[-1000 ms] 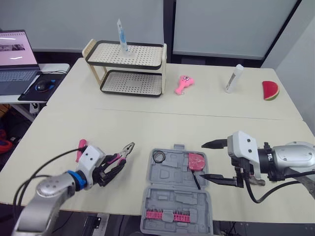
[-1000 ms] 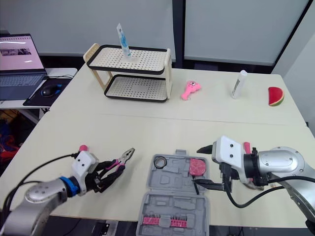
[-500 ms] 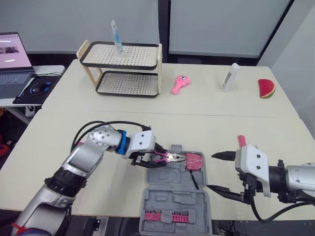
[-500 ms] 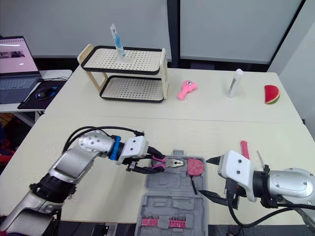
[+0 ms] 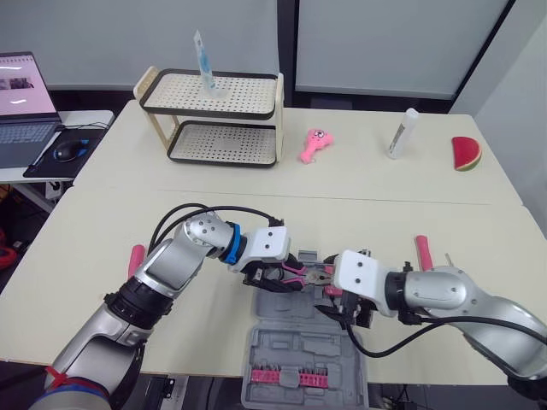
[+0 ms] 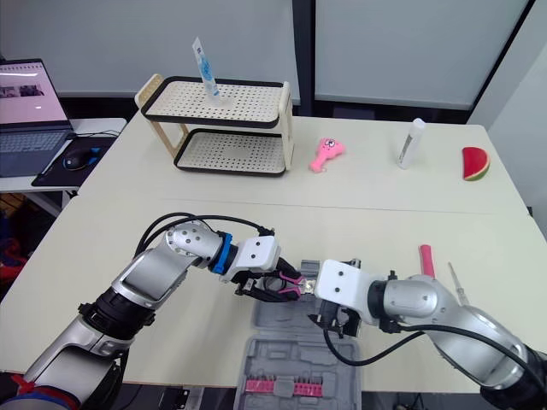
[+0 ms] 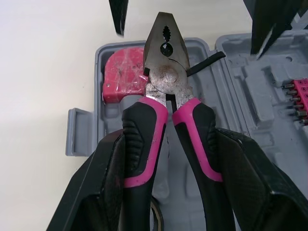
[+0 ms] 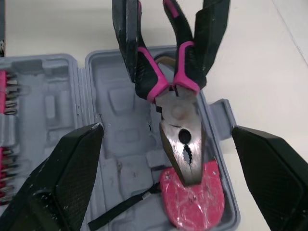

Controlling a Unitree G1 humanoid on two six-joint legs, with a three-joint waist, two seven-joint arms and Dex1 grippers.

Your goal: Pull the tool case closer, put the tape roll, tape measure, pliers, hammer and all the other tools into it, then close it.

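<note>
Pliers [image 5: 299, 272] are gripped by their pink handles in the left gripper [image 5: 275, 275], low in the middle of the frame, and are held nose-first over the open case [image 5: 295, 342]. The left fingers [image 7: 106, 192] are seen clamped on the outside of both handles. The steel nose is poised above the upper half of the case; whether the plastic is touched cannot be told.

Right under the nose, the red tape measure [image 7: 122, 72] is lodged in a corner of the case, with its black strap trailed across the tray. A sliver of dark ring, the tape roll [image 7: 156, 216], is glimpsed beneath the handles, also inside the case.

From the right of the frame, the right gripper [image 8: 166, 129] is set against the pliers' nose. Its 2 fingers are spread wide, 1 on either side of the nose, and nothing is held. A row of pink bits [image 5: 286, 374] is seated in the lower half of the case, at the bottom edge of the frame.

Out on the table [image 5: 256, 213], a pink handle [image 5: 420, 248] is seen at the right and a pink piece [image 5: 137, 256] at the left; which tools they are cannot be told. Along the top of the frame a 2-tier rack [image 5: 214, 115], a pink toy [image 5: 312, 145], a white tube [image 5: 402, 134] and a watermelon slice [image 5: 466, 154] are lined up, from upper left to upper right.
</note>
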